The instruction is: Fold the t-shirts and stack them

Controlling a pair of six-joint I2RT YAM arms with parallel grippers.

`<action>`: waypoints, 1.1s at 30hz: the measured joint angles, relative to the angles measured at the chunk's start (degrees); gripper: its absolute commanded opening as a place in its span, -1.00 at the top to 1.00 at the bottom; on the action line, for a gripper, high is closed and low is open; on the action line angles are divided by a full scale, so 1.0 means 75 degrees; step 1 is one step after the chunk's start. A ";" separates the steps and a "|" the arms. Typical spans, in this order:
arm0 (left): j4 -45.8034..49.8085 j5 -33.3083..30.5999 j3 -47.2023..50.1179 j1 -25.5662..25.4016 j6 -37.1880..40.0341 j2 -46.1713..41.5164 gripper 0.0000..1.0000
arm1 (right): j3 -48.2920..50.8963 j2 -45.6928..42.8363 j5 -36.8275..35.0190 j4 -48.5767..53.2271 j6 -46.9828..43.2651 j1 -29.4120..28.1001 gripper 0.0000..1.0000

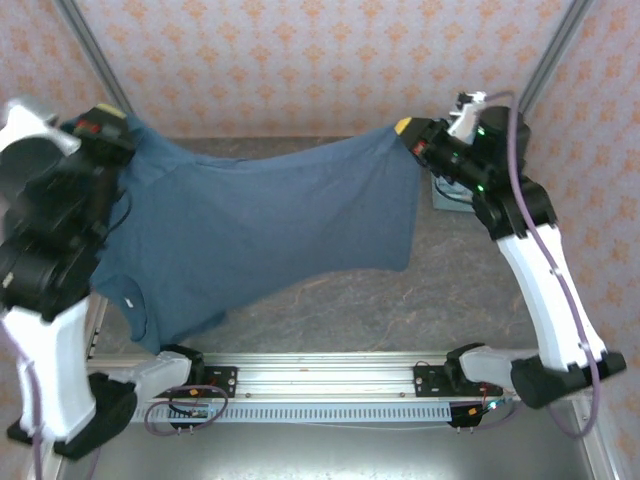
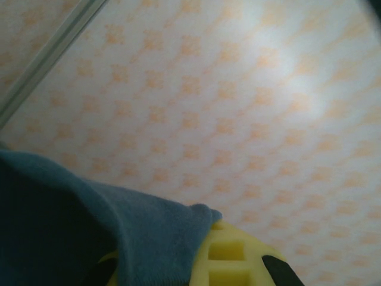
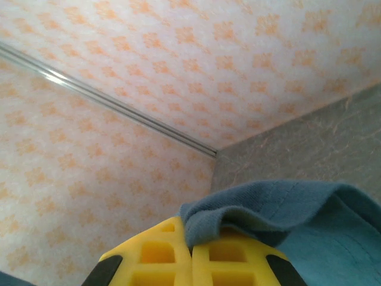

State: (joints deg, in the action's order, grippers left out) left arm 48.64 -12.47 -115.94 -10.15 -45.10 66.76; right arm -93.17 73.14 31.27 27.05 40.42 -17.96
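Right gripper (image 3: pixel 191 253): yellow tips pressed together, pinching a bunched edge of the slate-blue t-shirt (image 1: pixel 270 225). Left gripper (image 1: pixel 112 135) likewise clamped on the opposite corner, cloth draped over its yellow tip. We note the shirt hanging stretched between both arms above the grey table (image 1: pixel 470 290), its lower part sagging near-left.

The t-shirt (image 1: pixel 260 230) hangs spread above the tabletop (image 1: pixel 450 270), one end pinched in the left fingers (image 2: pixel 238 256) at far left and the other in the right fingers (image 3: pixel 161 253) at far right. Its lower part sags toward the near-left rail (image 1: pixel 320 365).
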 measured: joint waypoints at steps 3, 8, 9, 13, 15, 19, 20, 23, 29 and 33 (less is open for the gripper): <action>-0.0029 0.0347 0.0000 0.0746 0.0093 0.1207 1.00 | -0.0038 0.1145 0.0047 -0.0466 0.0221 0.0000 1.00; -0.0082 0.1239 -0.0396 0.1577 0.0323 0.3080 1.00 | -0.0621 0.2932 0.0029 -0.0525 0.0303 0.0172 1.00; -0.0076 0.1393 -0.0635 0.1658 0.0391 0.3369 1.00 | -0.0807 0.3147 0.0020 -0.0527 0.0315 0.0248 1.00; 0.0041 0.1880 -0.2331 0.1772 0.0679 0.4249 1.00 | -0.1958 0.3765 0.0003 -0.0458 0.0356 0.0679 1.00; 0.0102 0.2028 -0.3296 0.1766 0.0828 0.4371 1.00 | -0.2786 0.3975 -0.0035 -0.0323 0.0350 0.0903 1.00; 0.0073 0.2215 -0.4328 0.1766 0.0953 0.3882 1.00 | -0.4605 0.4290 -0.0207 0.0119 0.0230 0.1279 1.00; 0.0067 0.2244 -0.4334 0.1757 0.0976 0.3625 1.00 | -0.4980 0.4331 -0.0259 0.0289 0.0169 0.1335 1.00; 0.0061 0.2398 -0.3812 0.1684 0.1023 0.2684 1.00 | -0.5761 0.4366 -0.0504 0.0807 -0.0125 0.1428 1.00; -0.0213 0.2375 0.1335 0.1253 0.0848 -0.0201 1.00 | -0.3870 0.3672 -0.1070 0.1227 -0.0545 0.1437 1.00; -0.0335 0.2296 0.5531 0.0822 0.0233 -0.1457 1.00 | -0.0108 0.2806 -0.1708 0.1017 -0.0472 0.1451 1.00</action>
State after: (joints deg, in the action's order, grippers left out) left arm 46.13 4.75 -74.46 -3.99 -43.35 55.83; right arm -93.97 94.19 18.46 34.68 36.88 -7.07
